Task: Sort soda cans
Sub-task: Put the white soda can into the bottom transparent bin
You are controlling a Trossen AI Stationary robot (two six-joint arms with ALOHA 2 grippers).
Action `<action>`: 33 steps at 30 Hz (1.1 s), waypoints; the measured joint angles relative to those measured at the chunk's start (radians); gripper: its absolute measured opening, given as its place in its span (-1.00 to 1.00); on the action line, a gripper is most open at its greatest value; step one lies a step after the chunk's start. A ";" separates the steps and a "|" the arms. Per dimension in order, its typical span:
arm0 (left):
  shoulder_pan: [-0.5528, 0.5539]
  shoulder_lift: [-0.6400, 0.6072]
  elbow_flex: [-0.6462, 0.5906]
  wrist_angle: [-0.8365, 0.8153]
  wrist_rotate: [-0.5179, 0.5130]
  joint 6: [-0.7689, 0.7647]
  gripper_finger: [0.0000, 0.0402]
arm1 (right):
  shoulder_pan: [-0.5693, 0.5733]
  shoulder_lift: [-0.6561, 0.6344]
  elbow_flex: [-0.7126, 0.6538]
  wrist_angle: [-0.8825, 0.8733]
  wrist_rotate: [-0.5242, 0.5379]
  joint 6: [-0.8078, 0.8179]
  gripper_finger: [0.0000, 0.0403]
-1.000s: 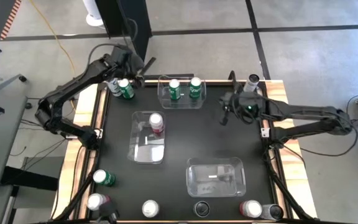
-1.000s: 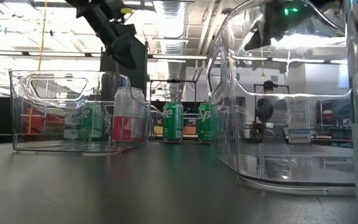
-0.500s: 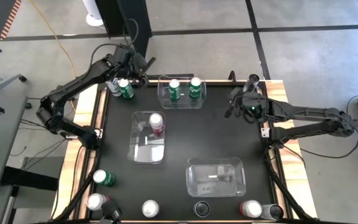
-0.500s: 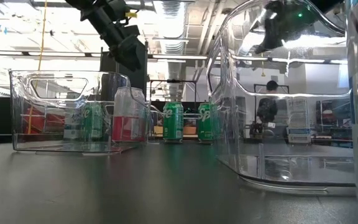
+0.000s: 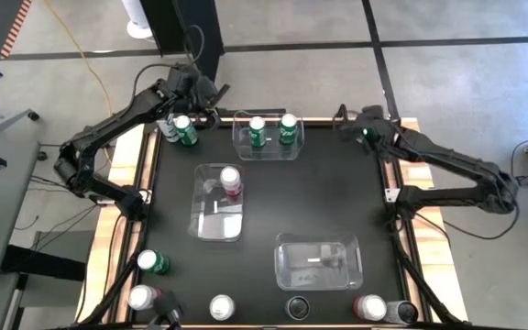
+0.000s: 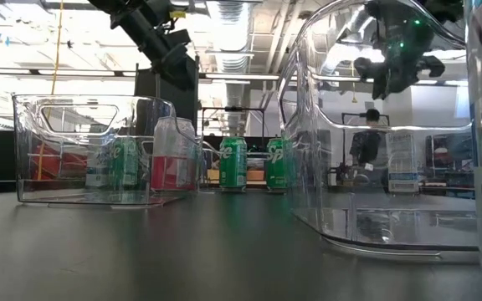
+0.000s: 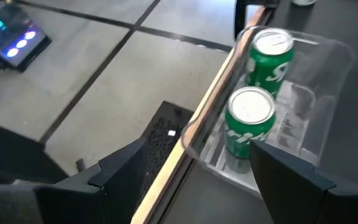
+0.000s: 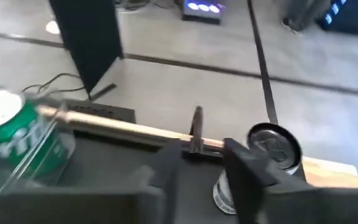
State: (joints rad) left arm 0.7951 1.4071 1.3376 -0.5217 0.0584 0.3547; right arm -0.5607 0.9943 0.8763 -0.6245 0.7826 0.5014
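Observation:
My right gripper [image 5: 349, 119] [image 8: 201, 169] is open at the table's far right corner. A pale can [image 8: 271, 149] stands on the table just past the outer side of one finger, untouched. My left gripper [image 5: 200, 95] [image 7: 209, 140] is open above the far left corner, over a green can [image 5: 186, 131] standing on the table. Two green cans [image 5: 258, 131] [image 5: 288, 128] stand in the far bin [image 5: 267, 151]. A red can [image 5: 231, 181] stands in the middle bin [image 5: 216, 220].
A third clear bin [image 5: 319, 261] sits near the right with no can in it. Several cans stand along the near edge: green [image 5: 151, 263], red [image 5: 142, 297], dark [image 5: 297, 307], red [image 5: 369, 307]. A pale can [image 5: 166, 128] stands beside the far left green one.
My right gripper has moved from over the table toward the far edge and turned toward the far right corner, where the pale can stands. No can or bin has moved.

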 joint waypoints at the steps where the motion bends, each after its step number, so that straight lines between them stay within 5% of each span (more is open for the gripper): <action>1: 0.000 0.000 0.000 0.000 0.012 0.000 0.38 | -0.023 0.013 0.022 -0.022 -0.002 0.022 -0.06; 6: 0.000 0.000 0.000 -0.001 0.052 0.006 0.38 | -0.145 0.092 0.156 -0.192 -0.053 0.126 0.49; 12: 0.000 0.000 0.000 -0.002 0.076 0.027 0.38 | -0.275 0.202 0.208 -0.212 -0.180 0.148 0.81; 33: 0.000 0.000 0.000 -0.004 0.141 0.047 0.38 | -0.310 0.386 0.227 -0.301 -0.094 0.355 0.89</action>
State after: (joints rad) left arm 0.7952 1.4067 1.3376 -0.5262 0.1996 0.4016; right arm -0.8705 1.3806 1.1033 -0.9258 0.6886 0.8564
